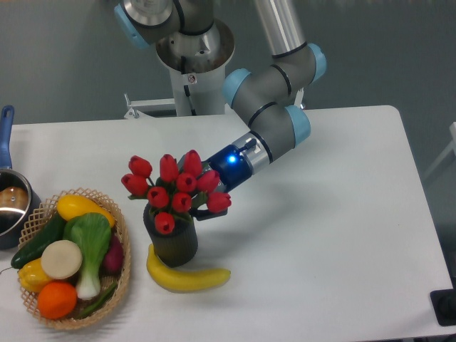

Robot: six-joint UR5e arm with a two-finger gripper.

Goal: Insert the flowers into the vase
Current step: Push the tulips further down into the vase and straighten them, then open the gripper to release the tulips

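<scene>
1. Red flowers (178,187) stood in the dark vase (173,242) at lower centre-left of the table (320,235).
2. Behind the blooms, the hand (205,191) was mostly hidden; its grip could not be told.

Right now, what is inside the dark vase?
The stems of the flowers go down into the mouth of the vase; one red bud hangs at its rim. The stems' lower ends are hidden by its wall. The gripper is mostly covered by the buds.
</scene>
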